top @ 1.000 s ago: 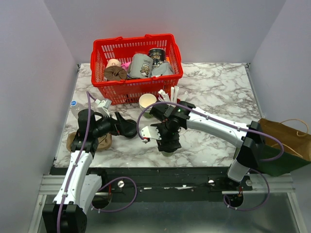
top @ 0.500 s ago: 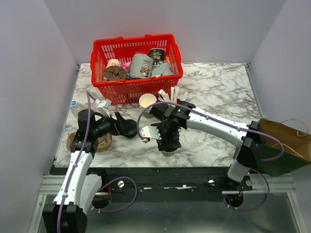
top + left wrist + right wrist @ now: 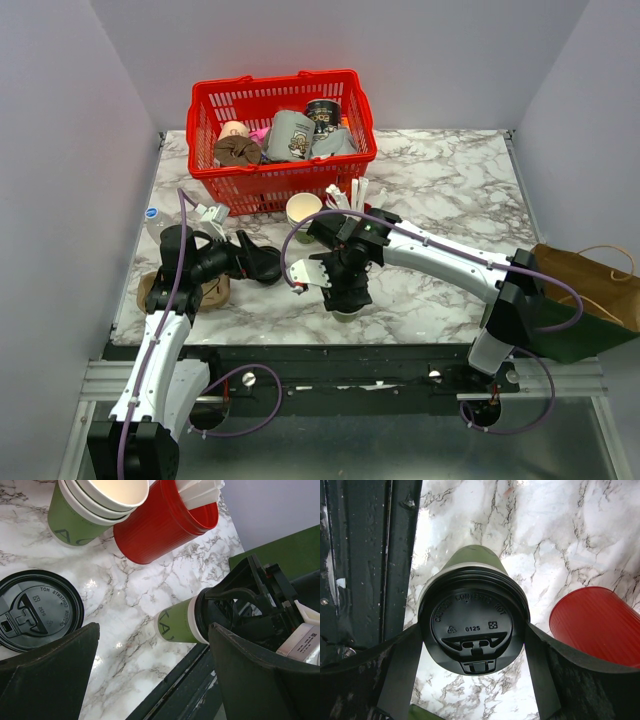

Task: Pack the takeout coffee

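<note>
2 white arms [image 3: 448,262], black joints — purple cables [image 3: 178,270].

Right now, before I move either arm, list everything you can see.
takeout coffee: one, olive-green with black lid, near front edge, gripped
loose lid: one, black, left of the coffee
lidless cups: one stack, green, mid-table
red cup: one, holds white sticks, beside the stack
basket: one, red, at the back, holds mugs and other items
bottle: one, clear, blue cap, left edge
brown item: one, unidentifiable, near-left corner
paper bag: one, brown, off right edge
table: one, white marble
left gripper: black, open
right gripper: black, shut on the coffee's lid
</note>
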`<state>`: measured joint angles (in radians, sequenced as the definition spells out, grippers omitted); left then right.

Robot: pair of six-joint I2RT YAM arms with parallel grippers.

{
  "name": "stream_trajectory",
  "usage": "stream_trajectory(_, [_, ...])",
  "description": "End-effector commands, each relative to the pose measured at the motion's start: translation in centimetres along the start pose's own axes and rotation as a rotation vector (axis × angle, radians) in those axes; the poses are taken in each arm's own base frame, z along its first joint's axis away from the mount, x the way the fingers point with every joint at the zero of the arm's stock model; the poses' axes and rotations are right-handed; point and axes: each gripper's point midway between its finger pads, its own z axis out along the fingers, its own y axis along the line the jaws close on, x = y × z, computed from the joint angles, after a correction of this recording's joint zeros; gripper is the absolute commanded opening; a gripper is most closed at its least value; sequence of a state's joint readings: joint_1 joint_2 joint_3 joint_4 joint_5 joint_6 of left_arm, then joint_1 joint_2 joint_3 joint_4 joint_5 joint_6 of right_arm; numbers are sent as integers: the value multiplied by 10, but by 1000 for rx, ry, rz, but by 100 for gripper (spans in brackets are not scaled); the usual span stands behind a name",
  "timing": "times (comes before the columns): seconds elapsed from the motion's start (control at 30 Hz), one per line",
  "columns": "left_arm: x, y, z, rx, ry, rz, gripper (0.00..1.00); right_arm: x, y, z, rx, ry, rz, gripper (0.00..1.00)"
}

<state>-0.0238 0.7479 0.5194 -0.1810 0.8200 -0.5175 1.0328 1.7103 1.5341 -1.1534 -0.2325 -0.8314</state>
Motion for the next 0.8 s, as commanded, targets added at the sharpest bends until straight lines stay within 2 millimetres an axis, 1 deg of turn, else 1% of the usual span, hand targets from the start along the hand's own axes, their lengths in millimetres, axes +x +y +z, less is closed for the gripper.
stream_trajectory(0.0, [1,-3,1,21,0,9,98,-5,4,3,-34,-11,-13,86])
stream_trajectory(0.37, [2,-2,1,21,1,5,98,-6,5,6,-56,-14,-8,87])
stream_trajectory(0.77, [2,-1,1,21,-1,4,98,-5,5,-2,-33,-10,-16,88])
